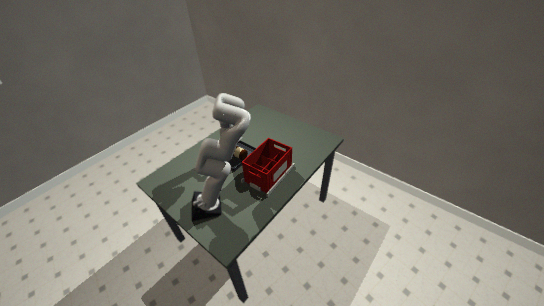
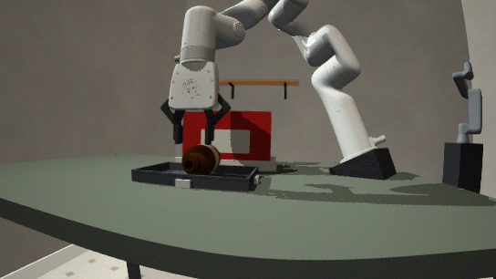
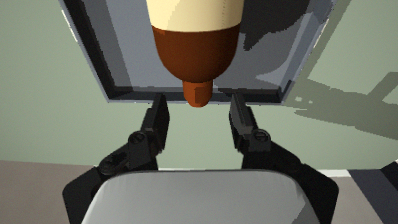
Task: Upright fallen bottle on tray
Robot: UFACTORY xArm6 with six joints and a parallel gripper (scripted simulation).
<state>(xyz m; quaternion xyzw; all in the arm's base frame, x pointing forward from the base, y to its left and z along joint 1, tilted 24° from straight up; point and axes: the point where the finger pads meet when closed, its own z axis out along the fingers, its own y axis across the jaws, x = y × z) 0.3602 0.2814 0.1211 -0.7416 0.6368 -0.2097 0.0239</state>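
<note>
In the exterior view, going left to right, the bench runs on past the left end of the dark tray. The tool points down above the tray, its fingers spread with nothing pinched; one is left of the bottle, the other over it. The bottle lies on its side in the tray, mouth facing this camera. From the wrist, its neck overlaps the tray's edge, with open room towards each finger. Behind and partly to the right stands the red crate, upright; from the top, it sits between the tray and a long bench edge. Farther right, bare bench separates the tray from the arm's base.
</note>
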